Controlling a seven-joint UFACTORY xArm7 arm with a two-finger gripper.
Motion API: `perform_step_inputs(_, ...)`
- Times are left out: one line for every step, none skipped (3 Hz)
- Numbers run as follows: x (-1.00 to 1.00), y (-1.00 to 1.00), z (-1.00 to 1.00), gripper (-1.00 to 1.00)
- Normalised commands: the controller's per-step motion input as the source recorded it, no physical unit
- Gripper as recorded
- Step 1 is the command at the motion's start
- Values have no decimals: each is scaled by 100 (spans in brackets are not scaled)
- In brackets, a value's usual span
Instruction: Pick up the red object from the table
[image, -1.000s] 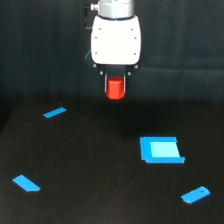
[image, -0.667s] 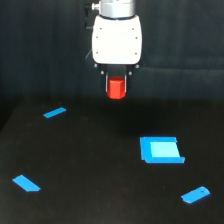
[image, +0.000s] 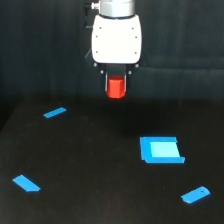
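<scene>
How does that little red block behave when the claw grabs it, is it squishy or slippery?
Probably stiff: the red block keeps crisp, straight edges between the claw's fingers. It seems light, being small and held up clear of the table. It likely isn't very slippery, since it hangs level, though the blurry picture can't confirm that.

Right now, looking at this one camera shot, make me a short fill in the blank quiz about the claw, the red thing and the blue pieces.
1. The claw is shut on the ____ object.
2. That object hangs ____ the table, not touching it.
3. The number of blue pieces on the table is ____.
4. The largest blue piece lies toward the exterior view's ____.

Missing words: red; above; four; right
</scene>
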Motion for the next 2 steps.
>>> perform_step_inputs(2,-3,2,-100)
perform_step_inputs(0,10,-1,-97)
